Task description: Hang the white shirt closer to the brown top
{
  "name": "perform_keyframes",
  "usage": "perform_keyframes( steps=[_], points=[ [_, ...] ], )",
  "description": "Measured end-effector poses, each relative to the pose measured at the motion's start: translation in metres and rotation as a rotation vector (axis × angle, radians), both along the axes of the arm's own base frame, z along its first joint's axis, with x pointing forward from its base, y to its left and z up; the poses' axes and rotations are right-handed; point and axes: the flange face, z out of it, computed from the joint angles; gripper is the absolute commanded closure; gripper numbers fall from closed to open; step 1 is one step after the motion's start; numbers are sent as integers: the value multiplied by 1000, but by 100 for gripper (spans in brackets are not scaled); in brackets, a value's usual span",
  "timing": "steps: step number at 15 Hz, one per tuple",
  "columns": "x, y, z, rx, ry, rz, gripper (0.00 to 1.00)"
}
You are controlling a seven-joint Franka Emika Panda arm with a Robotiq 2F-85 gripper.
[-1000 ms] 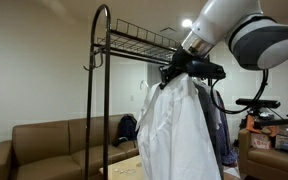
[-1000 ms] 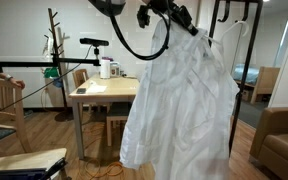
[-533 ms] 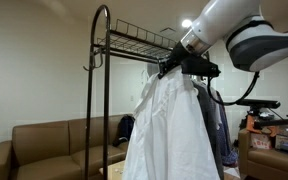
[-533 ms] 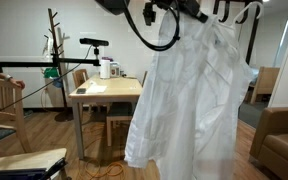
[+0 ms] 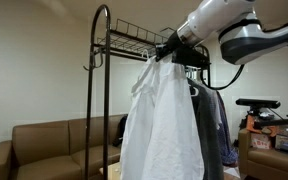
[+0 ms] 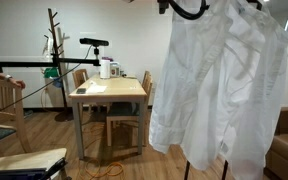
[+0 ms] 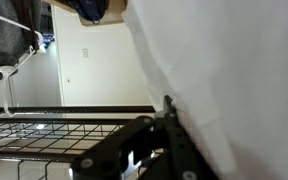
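The white shirt (image 5: 164, 120) hangs long and loose from my gripper (image 5: 168, 52), just under the top shelf of the black clothes rack (image 5: 104, 60). It also fills the right side of an exterior view (image 6: 224, 90), where my gripper (image 6: 180, 6) is cut off by the top edge. In the wrist view the shirt (image 7: 234, 70) lies against my gripper (image 7: 169, 112), whose jaws stand closed together at its top. Dark garments (image 5: 216, 125) hang on the rack right behind the shirt. I cannot tell which of them is the brown top.
The rack's wire shelf (image 7: 44, 135) lies beside my gripper. A brown sofa (image 5: 54, 140) stands behind the rack. A wooden table (image 6: 109, 92) with chairs, a coat stand (image 6: 54, 40) and a camera tripod are to one side.
My gripper has risen with the white shirt and carried it sideways along the rack, up under the top shelf. The shirt swings further from the table.
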Motion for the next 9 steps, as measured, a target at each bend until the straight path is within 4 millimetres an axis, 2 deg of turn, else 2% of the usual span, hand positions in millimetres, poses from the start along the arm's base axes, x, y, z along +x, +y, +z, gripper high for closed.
perform_keyframes(
  steps=[9],
  points=[
    [1, 1, -1, -26, -39, -41, 91]
  ],
)
